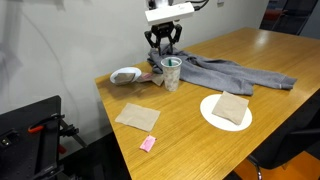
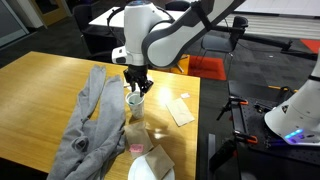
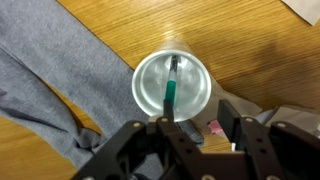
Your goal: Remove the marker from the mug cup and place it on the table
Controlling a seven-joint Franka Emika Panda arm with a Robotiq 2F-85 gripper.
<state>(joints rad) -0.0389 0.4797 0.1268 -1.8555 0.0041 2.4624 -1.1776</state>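
Your gripper (image 3: 197, 135) hangs with its jaws spread apart, gripping nothing, right above the mug cup (image 3: 172, 85). The green marker (image 3: 171, 92) stands inside the cup, leaning against its wall. The cup sits on the wooden table (image 1: 180, 135), just beside a crumpled grey cloth (image 1: 232, 72) that stretches off to its right. In an exterior view a shallow white bowl (image 1: 126, 75) lies just left of the cup.
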